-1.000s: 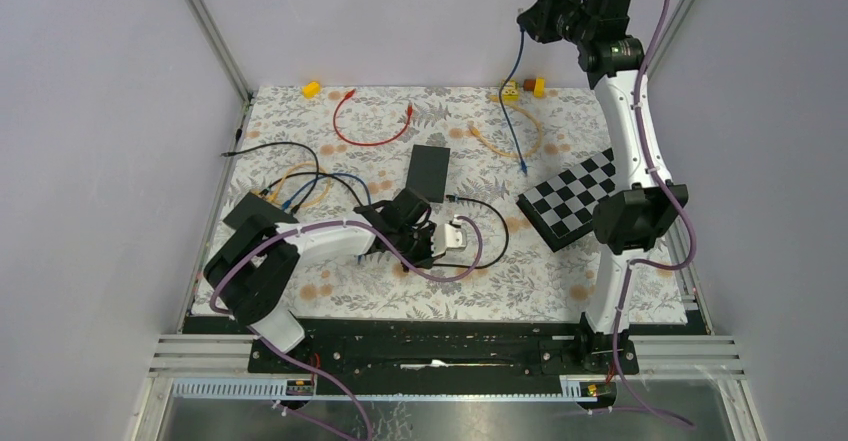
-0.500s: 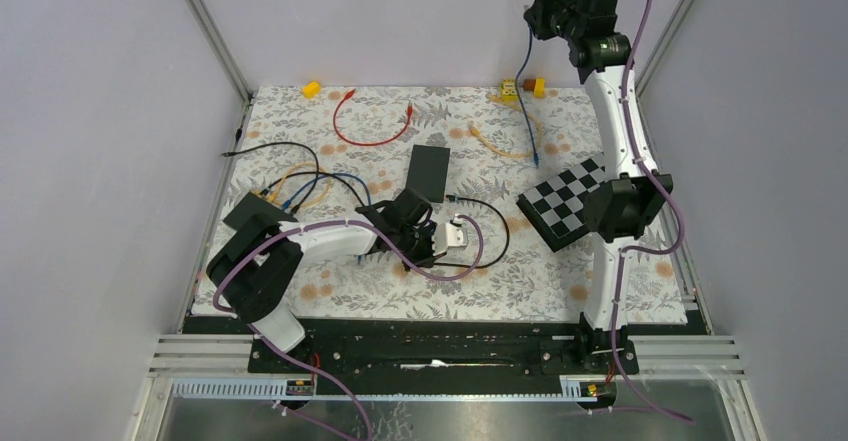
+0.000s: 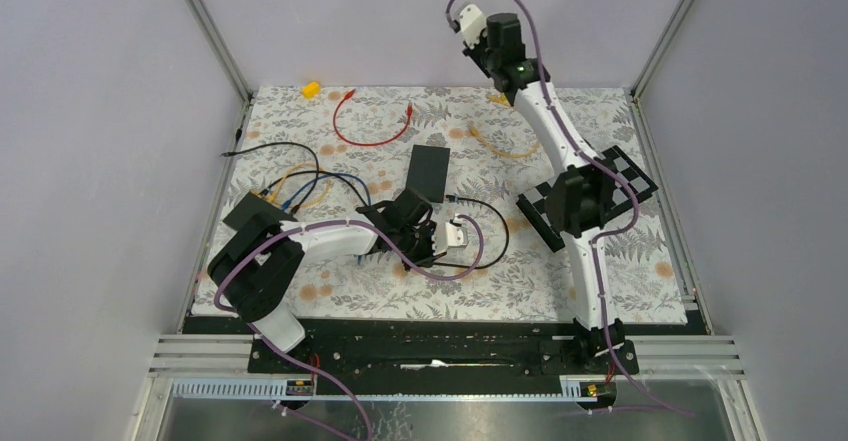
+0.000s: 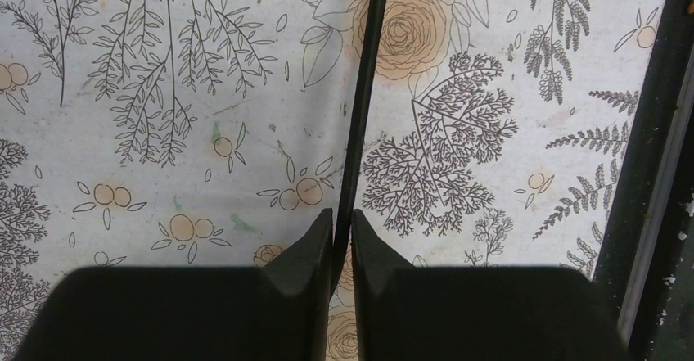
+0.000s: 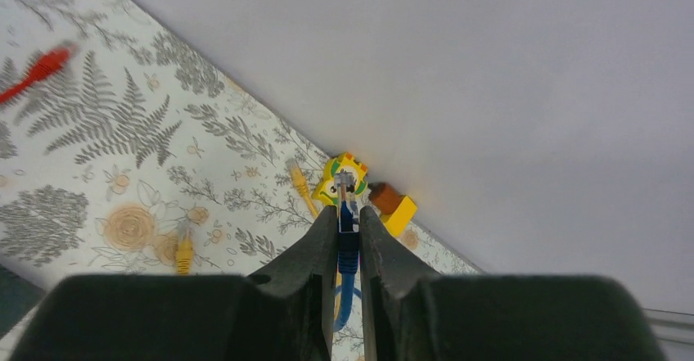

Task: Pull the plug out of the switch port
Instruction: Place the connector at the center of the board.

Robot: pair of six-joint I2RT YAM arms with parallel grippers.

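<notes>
Nearest us, the left gripper [image 4: 342,228] lies low over the flowered mat [image 4: 164,173]. Its fingers sit close on either side of a black cable [image 4: 364,91] that runs off the top of the wrist view. Whether they pinch it or merely flank it we cannot tell. From above, the wrist hides the fingertips beside a small white part [image 3: 457,233]. This arm lies as it did a second ago. Farther back, the right arm's elbow covers part of the checkered board [image 3: 630,174]. That arm has swung left from the far right corner, and the blue lead [image 5: 344,295] that then hung to the mat no longer shows from above. High by the back wall [image 5: 491,66], the right gripper [image 5: 348,218] is clenched on the blue plug [image 5: 348,242], lodged between its fingertips and pointing towards a yellow block [image 5: 344,171].
</notes>
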